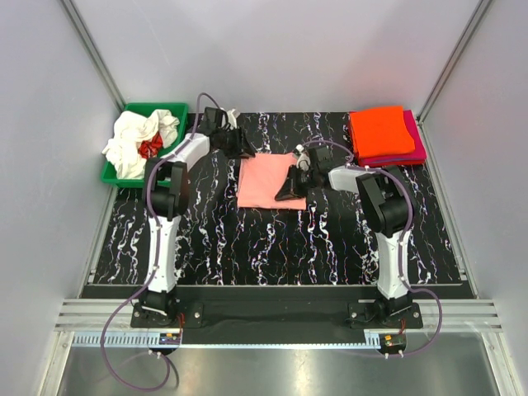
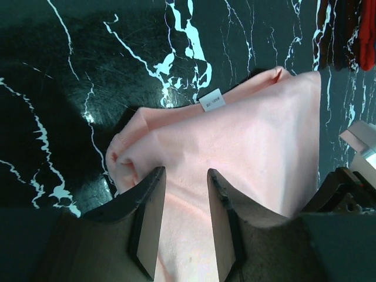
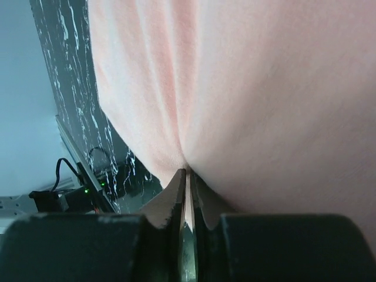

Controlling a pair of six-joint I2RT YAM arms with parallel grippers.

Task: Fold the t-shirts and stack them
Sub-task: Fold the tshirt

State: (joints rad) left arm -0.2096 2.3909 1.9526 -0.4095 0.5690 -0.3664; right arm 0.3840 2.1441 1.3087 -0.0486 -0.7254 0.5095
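- Taking the top view with 12 o'clock at the far side of the black marbled table [image 1: 247, 247], you'll find the green bin [image 1: 157, 107] at about 10 o'clock, at the far left corner.
- Crumpled white t-shirts [image 1: 132, 140] fill the bin and spill over its left rim. A bunched red t-shirt [image 1: 150, 148] sits among them.
- Your left gripper [image 1: 242, 147] [image 2: 185, 176] is at the 11 o'clock corner of the salmon-pink t-shirt. Its fingers [image 2: 150, 223] stand apart with a clear gap between them, so they are open. Pink cloth shows under the gap; you cannot tell whether the tips touch it.
- The salmon-pink t-shirt [image 1: 266, 181] [image 2: 258, 153] [image 3: 264, 88] lies folded into a rough rectangle just past the table's centre, toward 12 o'clock, between your two grippers. In the left wrist view its near corner is rumpled, and a small white label [image 2: 211, 100] shows at one edge.
- Your right gripper [image 1: 290, 191] [image 3: 185, 173] is at the shirt's 4 o'clock edge. Its fingers are pressed nearly together, pinching a fold of the pink cloth, which puckers into creases at the tips.
- At about 2 o'clock, in the far right corner, a folded bright orange t-shirt [image 1: 381, 130] lies on top of a folded magenta t-shirt [image 1: 414, 144], well apart from the pink one.
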